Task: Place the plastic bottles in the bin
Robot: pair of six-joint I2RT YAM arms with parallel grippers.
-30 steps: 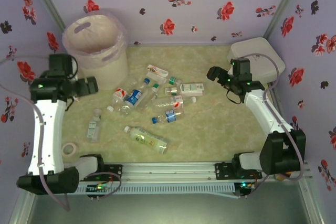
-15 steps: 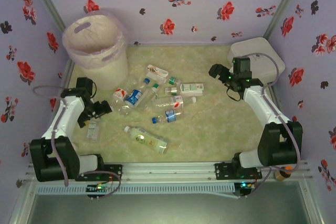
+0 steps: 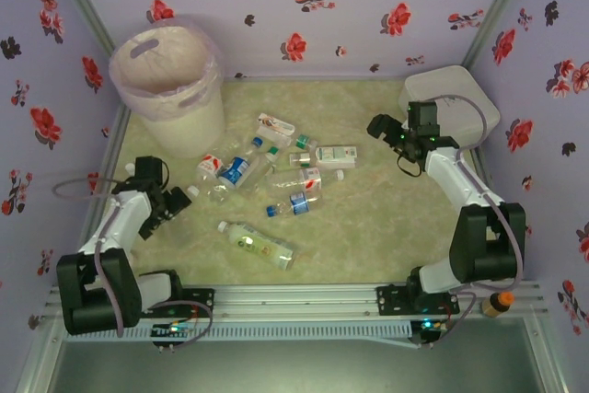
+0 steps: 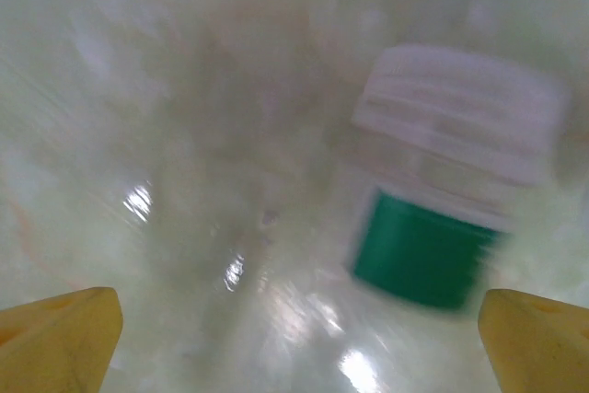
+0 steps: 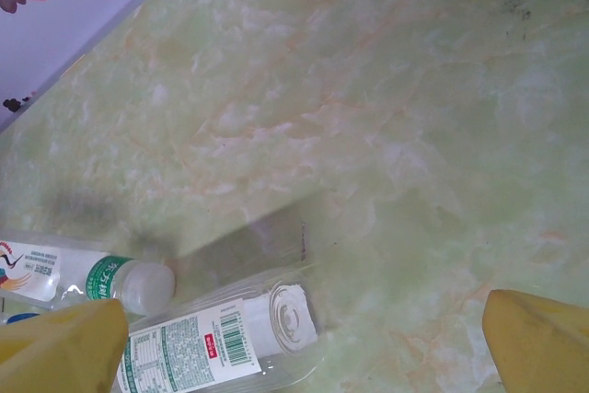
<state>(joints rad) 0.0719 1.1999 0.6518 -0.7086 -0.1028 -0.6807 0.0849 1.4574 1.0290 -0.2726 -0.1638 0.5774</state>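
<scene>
Since a second ago, lowered the left gripper (image 3: 177, 200) from bin (image 3: 184, 121) height to the table (image 3: 386, 227), jaws wide apart; barely shifted the right gripper (image 3: 379, 126), likewise spread. Blurred in the left wrist view: clear bottle (image 4: 433, 218), ribbed white cap, green label, ahead of the yellow fingertips (image 4: 60, 329) toward 1 o'clock. Other plastic bottles (image 3: 276, 172) scattered mid-table, bin at their 11 o'clock.

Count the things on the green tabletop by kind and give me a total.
Clear plastic bottles: about 11, since the pile overlaps
Bin: 1
White lidded box: 1
Total: about 13
</scene>
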